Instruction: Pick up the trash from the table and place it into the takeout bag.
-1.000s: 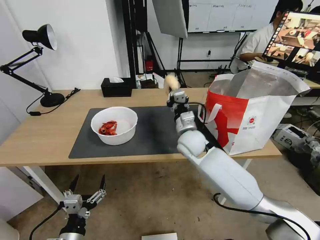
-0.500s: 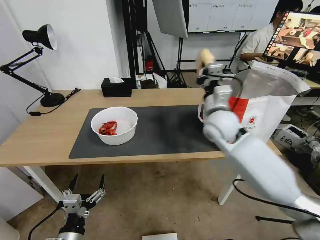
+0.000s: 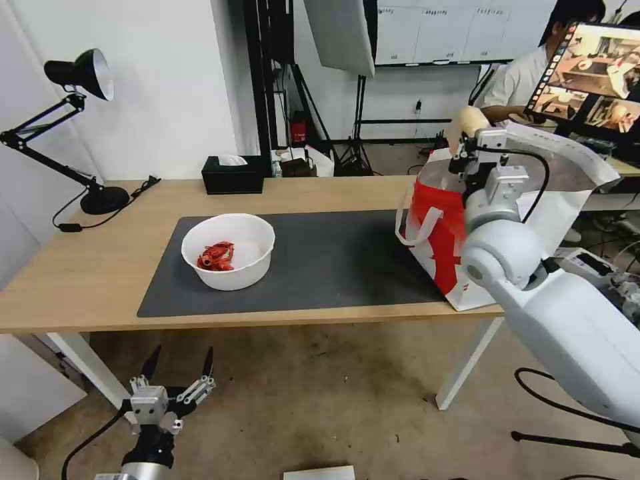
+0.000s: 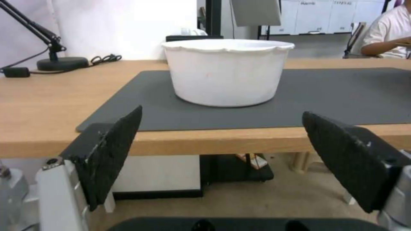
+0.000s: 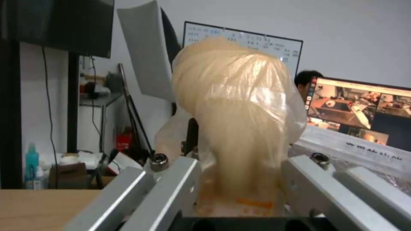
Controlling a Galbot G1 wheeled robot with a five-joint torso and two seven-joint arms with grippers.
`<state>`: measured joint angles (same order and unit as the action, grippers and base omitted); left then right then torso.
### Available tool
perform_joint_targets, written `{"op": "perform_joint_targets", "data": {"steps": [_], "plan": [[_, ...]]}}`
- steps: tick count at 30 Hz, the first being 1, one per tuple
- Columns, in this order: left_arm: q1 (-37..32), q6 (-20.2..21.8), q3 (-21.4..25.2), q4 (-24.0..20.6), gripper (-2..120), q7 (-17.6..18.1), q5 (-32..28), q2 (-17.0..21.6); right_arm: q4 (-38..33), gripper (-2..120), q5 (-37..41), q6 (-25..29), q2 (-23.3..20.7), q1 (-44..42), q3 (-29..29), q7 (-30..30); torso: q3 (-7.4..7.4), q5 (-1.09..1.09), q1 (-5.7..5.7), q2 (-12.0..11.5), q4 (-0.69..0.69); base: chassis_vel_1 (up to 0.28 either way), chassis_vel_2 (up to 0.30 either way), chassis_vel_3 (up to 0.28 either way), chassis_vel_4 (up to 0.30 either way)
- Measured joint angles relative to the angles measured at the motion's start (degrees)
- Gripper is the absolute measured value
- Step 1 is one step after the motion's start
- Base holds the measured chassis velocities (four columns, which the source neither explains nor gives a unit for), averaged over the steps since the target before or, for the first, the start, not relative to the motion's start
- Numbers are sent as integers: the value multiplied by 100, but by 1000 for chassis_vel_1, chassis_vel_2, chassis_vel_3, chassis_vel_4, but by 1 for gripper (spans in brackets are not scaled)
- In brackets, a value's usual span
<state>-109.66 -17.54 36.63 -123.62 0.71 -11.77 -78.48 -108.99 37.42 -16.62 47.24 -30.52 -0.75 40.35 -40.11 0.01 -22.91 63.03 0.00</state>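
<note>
My right gripper is shut on a beige ball in clear wrap, held up over the open mouth of the white takeout bag with the red band at the table's right end. The right wrist view shows the wrapped beige ball squeezed between the two fingers. A white round bowl with red scraps sits on the dark grey mat. My left gripper hangs open just in front of the table's front edge, above table height, facing the bowl.
A black tissue box stands at the table's back edge. A black desk lamp occupies the back left corner. A person sits at a monitor behind the bag. The table has bare wood to the left.
My right arm has swung right and risen, carrying the beige ball from beside the bag to above its open mouth. The left arm has not moved.
</note>
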Motion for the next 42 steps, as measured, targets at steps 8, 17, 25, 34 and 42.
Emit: {"op": "perform_joint_targets", "data": {"steps": [8, 17, 25, 34, 42], "plan": [[-46, -8, -16, -10, 100, -37, 38, -28, -57, 17, -83, 21, -56, -150, -83, 201, 0, -1, 0, 0, 1, 0, 0, 0, 0], [-65, -13, -31, -34, 100, -73, 38, -45, -94, 50, -119, -25, -76, -281, -110, 163, 0, -1, 0, 0, 0, 0, 0, 0, 0], [-79, -15, -32, -49, 100, -77, 38, -46, -95, 74, -123, -50, -75, -293, -119, 161, 0, -1, 0, 0, 0, 0, 0, 0, 0], [-80, 59, -113, -160, 100, -80, -57, -42, -157, 100, -116, -61, -74, -370, -131, 147, 0, -1, 0, 0, 0, 0, 0, 0, 0], [-74, 116, -136, -199, 100, -80, -97, -42, -180, 100, -119, -61, -63, -467, -212, 140, 0, 0, -1, 0, 0, 0, 0, 0, 0]]}}
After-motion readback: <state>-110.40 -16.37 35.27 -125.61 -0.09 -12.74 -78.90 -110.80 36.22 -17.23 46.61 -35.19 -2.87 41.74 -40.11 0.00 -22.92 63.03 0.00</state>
